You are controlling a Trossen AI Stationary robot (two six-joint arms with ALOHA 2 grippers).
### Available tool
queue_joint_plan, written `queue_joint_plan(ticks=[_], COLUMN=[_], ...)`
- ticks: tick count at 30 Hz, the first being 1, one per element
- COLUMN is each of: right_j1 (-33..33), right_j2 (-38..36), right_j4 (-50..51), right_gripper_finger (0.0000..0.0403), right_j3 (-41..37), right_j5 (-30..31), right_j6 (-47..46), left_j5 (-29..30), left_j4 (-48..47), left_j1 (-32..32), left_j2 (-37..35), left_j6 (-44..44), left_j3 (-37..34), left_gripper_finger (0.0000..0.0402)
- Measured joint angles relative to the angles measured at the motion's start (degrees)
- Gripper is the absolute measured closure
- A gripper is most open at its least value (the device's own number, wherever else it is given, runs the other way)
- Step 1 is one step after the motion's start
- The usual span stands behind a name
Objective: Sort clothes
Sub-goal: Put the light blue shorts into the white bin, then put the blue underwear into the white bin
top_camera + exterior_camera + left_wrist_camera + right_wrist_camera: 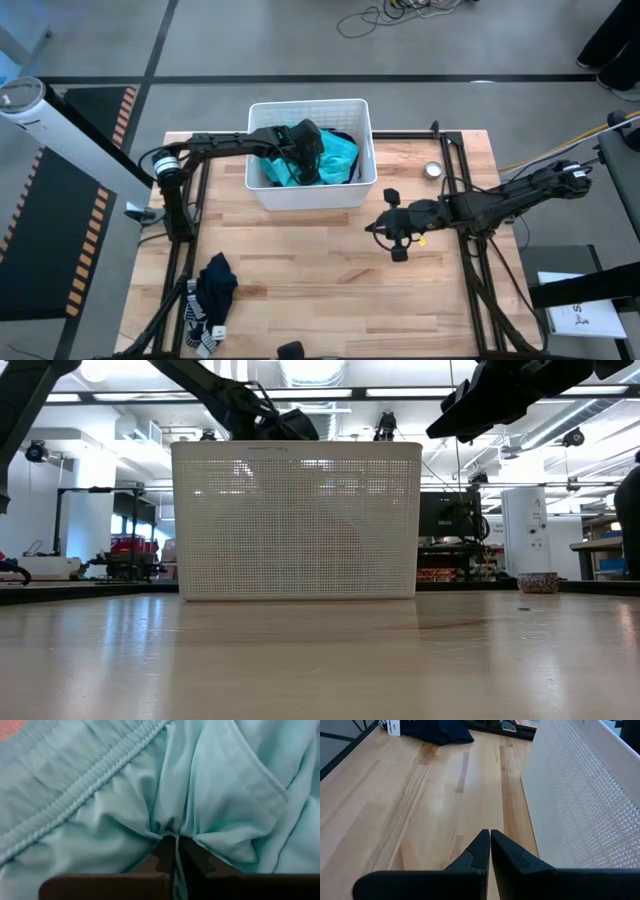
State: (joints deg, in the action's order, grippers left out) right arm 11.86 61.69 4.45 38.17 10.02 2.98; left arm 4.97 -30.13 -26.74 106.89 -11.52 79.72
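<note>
Your left gripper (172, 851) was pinched on turquoise garment (335, 155) inside white bin (310, 192), counter's 12 o'clock. Right gripper (489, 849) closed, empty, hovering at 3 o'clock. Navy garment (212, 283) lay at 7 o'clock, unsorted. Sorting looked partway.

This looks like a robotics lab or workshop: a pale wooden butcher-block desk (330, 270) stands on a grey concrete floor (300, 40) with loose cables (400, 12). Beyond it run bright ceiling strip lights (400, 393), exposed ducting, and what seem to be equipment racks (445, 520).
</note>
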Motion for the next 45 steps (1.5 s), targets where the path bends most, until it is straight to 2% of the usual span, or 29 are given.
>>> queue_joint_plan(ticks=[6, 13, 17, 20, 22, 26, 31, 38, 41, 45], right_j1=[0.0, 0.0, 0.0, 0.0, 0.0, 0.0, 0.0, 0.0, 0.0, 0.0], right_j2=[0.0, 0.0, 0.0, 0.0, 0.0, 0.0, 0.0, 0.0, 0.0, 0.0], right_j4=[0.0, 0.1, 0.1, 0.1, 0.2, 0.0, -0.1, -0.1, 0.0, -0.1], right_gripper_finger=[0.0403, 0.0403, 0.0403, 0.0403, 0.0403, 0.0403, 0.0403, 0.0403, 0.0403, 0.0403], right_j3=[-0.1, -0.1, -0.4, -0.8, -1.0, -1.0, -1.0, -1.0, -1.0, -1.0], right_j5=[-0.1, -0.2, -1.5, -1.6, -1.5, -1.5, -1.5, -1.5, -2.0, -3.0], right_j6=[0.0, 0.0, -0.2, -0.7, -0.7, -0.9, -1.0, -1.1, -1.7, -1.7], left_j5=[0.1, 0.6, 6.5, 12.9, 14.9, 15.1, 15.1, 15.1, 14.8, 11.1], left_j4=[-8.0, -17.8, -21.6, -25.8, -29.4, -37.4, -46.8, -57.1, -57.6, -56.0], left_j1=[0.4, 2.3, 5.1, 8.3, 10.5, 15.8, 25.0, 39.6, 44.5, 49.3], left_j2=[-2.4, -6.9, -10.8, -14.0, -16.6, -20.8, -24.5, -23.7, -22.9, -22.9], left_j6=[-1.5, -1.8, -3.4, -4.0, -3.4, 3.9, 14.8, 31.4, 38.5, 46.5], left_j3=[7.1, 17.6, 20.4, 20.6, 20.3, 20.3, 20.2, 19.1, 15.9, 8.1], left_gripper_finger=[0.0364, 0.0288, 0.0242, 0.0213, 0.0199, 0.0186, 0.0191, 0.0213, 0.0218, 0.0224])
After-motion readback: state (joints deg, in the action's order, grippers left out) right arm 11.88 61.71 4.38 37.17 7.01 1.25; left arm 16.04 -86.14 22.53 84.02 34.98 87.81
